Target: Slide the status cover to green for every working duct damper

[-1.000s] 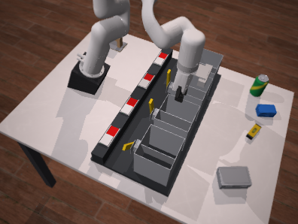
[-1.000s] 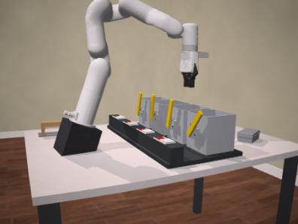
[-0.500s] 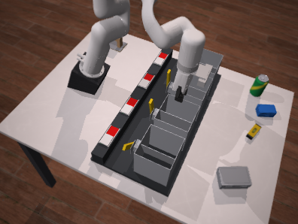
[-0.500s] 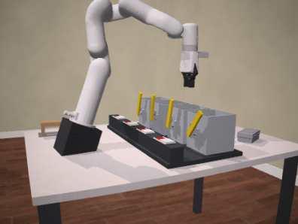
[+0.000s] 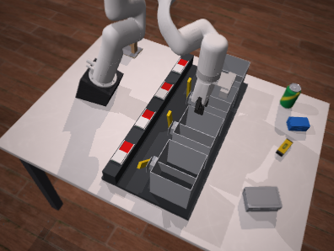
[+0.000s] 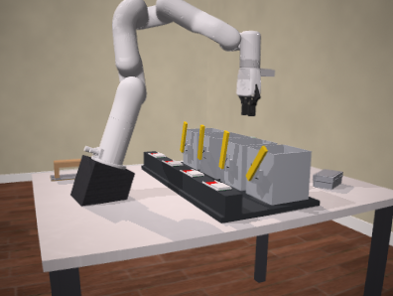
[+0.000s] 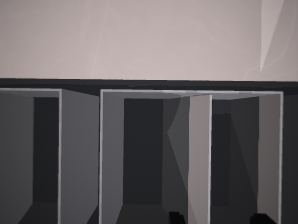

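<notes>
Hovering above the dampers [image 5: 170, 189] [image 6: 288, 174] [image 7: 200, 150] was one claw [image 5: 199, 108] [image 6: 248, 113] [image 7: 219, 218], part-open, empty; one lever [image 5: 143, 163] [image 6: 256, 163] leaned, perhaps tested; four sliders [image 5: 122, 153] [image 6: 217, 186] showed red.

Top view, clock centred on frame. Green can, yellow band [image 5: 290, 96]: upright, between 2 and 3. Blue block [image 5: 298, 124]: 3 o'clock, near can. Small yellow-and-black piece [image 5: 284, 146]: just past 3. Grey box [image 5: 261, 199] [image 6: 327, 179]: 4 o'clock. Wooden piece [image 5: 134, 48] [image 6: 73, 162] on grey plate [image 5: 136, 52] [image 6: 56, 178]: 11 o'clock.
</notes>
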Controlling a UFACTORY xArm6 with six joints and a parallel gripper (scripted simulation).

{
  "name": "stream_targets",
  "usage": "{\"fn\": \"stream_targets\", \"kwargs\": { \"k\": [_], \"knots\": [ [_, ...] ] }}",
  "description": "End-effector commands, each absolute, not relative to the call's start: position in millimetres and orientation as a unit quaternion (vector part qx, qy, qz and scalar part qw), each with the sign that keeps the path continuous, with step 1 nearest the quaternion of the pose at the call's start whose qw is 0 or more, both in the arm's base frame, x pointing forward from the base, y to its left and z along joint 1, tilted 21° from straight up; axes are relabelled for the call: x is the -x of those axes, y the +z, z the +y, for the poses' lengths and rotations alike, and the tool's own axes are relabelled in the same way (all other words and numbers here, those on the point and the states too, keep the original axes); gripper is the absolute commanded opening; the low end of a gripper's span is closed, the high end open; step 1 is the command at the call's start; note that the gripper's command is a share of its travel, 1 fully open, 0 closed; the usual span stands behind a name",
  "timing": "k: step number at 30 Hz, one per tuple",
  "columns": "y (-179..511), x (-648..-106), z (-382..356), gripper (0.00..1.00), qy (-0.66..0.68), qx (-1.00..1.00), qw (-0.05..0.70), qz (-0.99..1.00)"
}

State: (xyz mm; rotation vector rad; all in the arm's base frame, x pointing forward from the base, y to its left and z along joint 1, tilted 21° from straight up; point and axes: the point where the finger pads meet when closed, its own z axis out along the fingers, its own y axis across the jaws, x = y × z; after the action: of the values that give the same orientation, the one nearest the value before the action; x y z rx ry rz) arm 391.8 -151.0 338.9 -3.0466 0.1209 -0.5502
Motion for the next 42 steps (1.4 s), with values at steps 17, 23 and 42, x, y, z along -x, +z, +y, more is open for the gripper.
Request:
{"fn": "stream_targets", "kwargs": {
  "k": [17, 23, 42],
  "knots": [
    [276.5, -297.4, -183.8, 0.39, -0.183, 0.973, 0.141, 0.017],
    [276.5, -297.4, -183.8, 0.39, -0.183, 0.973, 0.141, 0.017],
    [271.5, -299.5, -182.4, 0.39, -0.183, 0.973, 0.141, 0.017]
  ]
}}
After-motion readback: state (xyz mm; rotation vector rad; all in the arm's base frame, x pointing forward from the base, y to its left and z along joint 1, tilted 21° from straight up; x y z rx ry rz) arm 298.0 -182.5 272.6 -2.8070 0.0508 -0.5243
